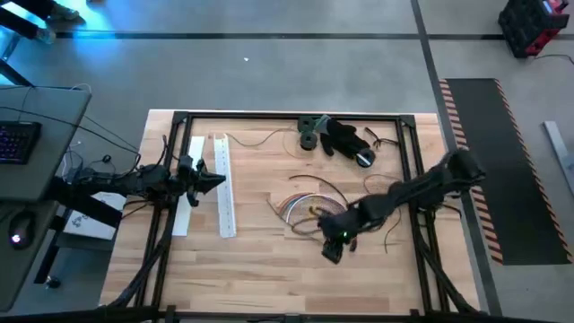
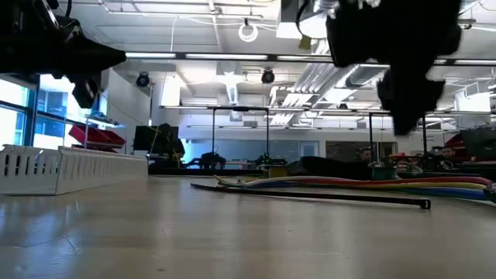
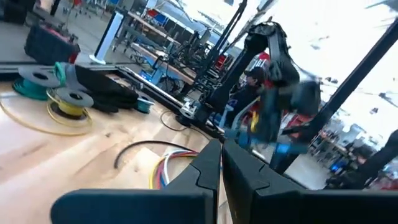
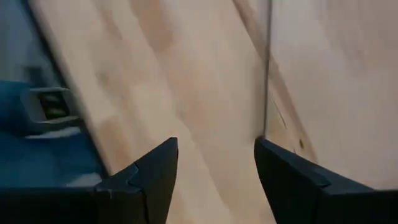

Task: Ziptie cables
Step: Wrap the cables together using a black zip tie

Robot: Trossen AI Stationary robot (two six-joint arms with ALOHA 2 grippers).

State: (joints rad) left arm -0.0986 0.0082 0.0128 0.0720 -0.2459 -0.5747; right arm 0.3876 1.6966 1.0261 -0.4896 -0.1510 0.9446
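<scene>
Hovering over the table's left side near the white perforated strips [image 1: 222,193], the left gripper [image 1: 218,181] has its fingers together and holds nothing, well apart from the work. The cables [image 1: 300,205] lie loosely curved at mid-table, their run roughly left to right, just left of and beyond the right gripper [image 1: 332,252]. That gripper, by far the nearer, has its fingers spread apart over bare wood [image 4: 205,93], gripping nothing, with a thin dark line beside one finger.
</scene>
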